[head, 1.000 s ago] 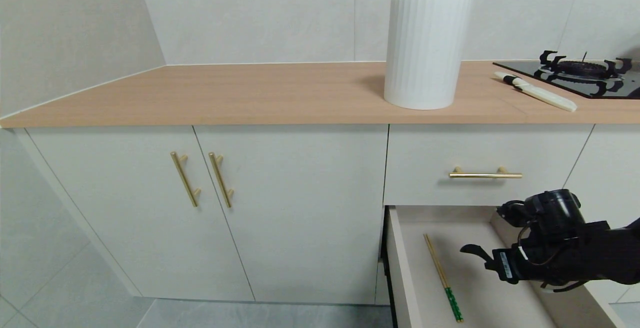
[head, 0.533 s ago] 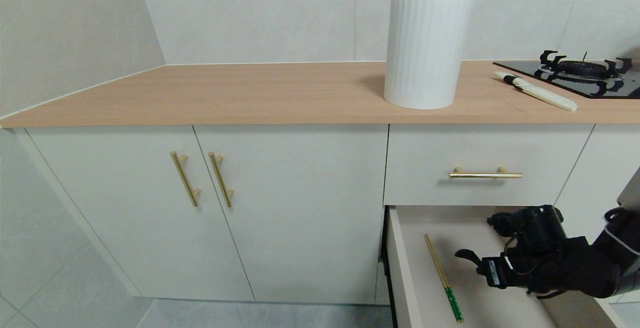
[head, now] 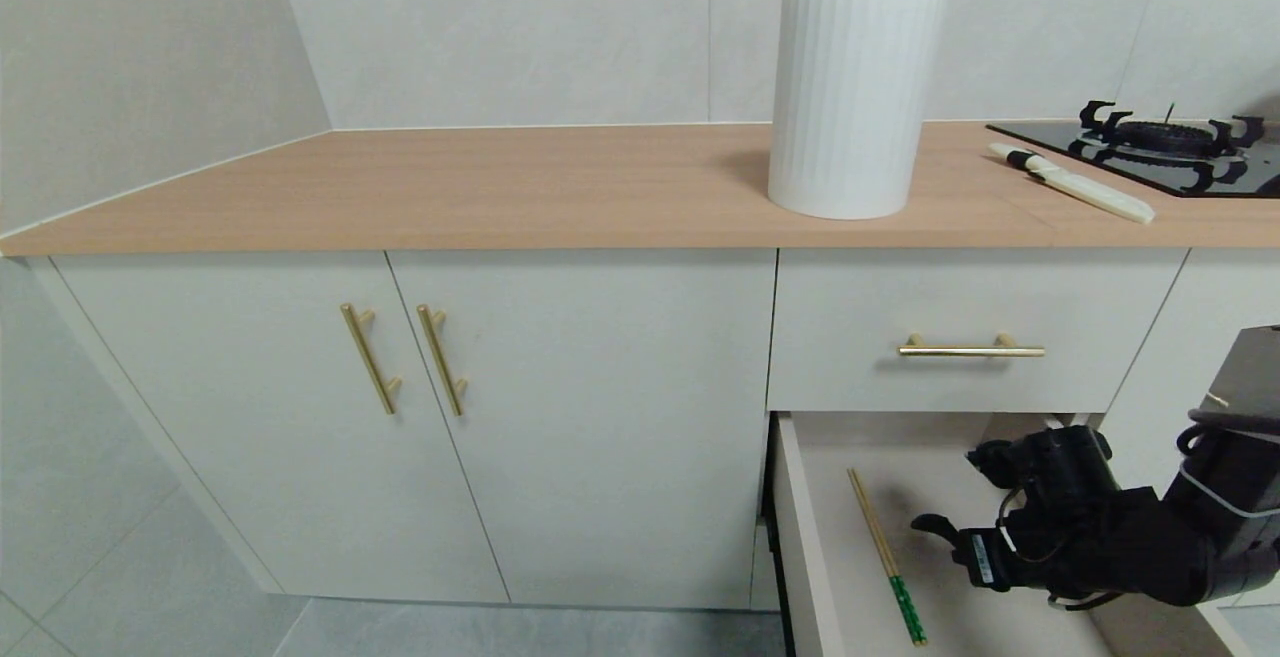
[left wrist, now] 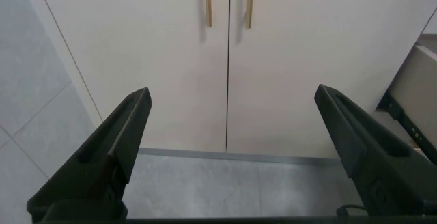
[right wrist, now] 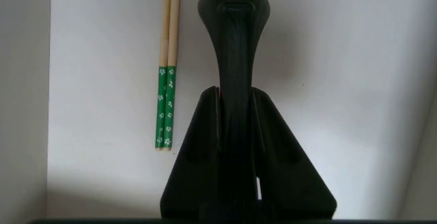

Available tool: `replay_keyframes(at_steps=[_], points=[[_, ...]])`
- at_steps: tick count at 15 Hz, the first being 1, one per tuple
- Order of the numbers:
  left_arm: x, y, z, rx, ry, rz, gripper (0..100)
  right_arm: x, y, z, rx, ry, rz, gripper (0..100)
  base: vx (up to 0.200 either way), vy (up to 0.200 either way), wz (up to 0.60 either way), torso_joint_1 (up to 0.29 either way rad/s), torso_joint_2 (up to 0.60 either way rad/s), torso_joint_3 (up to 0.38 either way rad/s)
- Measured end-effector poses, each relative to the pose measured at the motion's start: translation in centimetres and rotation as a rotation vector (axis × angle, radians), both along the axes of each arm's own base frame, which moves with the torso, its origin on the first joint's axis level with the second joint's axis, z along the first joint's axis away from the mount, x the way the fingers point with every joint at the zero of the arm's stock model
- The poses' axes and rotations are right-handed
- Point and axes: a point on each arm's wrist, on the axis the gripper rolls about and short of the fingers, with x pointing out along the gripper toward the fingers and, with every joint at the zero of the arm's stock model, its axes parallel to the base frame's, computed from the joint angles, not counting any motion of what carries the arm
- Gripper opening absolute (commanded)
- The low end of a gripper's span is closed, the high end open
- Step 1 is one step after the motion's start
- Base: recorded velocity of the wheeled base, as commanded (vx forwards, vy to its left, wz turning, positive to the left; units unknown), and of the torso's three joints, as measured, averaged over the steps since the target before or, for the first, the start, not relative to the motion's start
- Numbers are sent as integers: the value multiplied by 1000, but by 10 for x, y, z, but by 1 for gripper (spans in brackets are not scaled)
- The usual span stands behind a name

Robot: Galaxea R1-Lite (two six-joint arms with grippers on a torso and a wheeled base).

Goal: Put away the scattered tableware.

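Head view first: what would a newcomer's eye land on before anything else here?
The tall white ribbed cylinder stands on the wooden countertop, right of centre. Below it, the open pale drawer holds a pair of wooden chopsticks with green patterned ends, and the black right gripper holds a black utensil beside them, not touching. A white knife with a black band lies near the black gas hob.

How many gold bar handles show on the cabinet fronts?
3: two vertical handles side by side on the double doors, one horizontal handle on the closed drawer. The open drawer's own handle may be hidden.
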Motion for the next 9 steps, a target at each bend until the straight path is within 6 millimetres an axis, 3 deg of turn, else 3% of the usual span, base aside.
replay_keyframes(at_steps=[3, 4, 9], points=[[0, 0, 0, 0, 0, 0, 100, 1, 0, -2, 0, 4, -2, 0, 0, 0, 0, 0, 0, 0], [0, 0, 0, 0, 0, 0, 100, 1, 0, -2, 0, 4, -2, 100, 0, 0, 0, 0, 0, 0], [0, 0, 0, 0, 0, 0, 100, 2, -1, -5, 0, 1, -4, 100, 0, 0, 0, 0, 0, 0]])
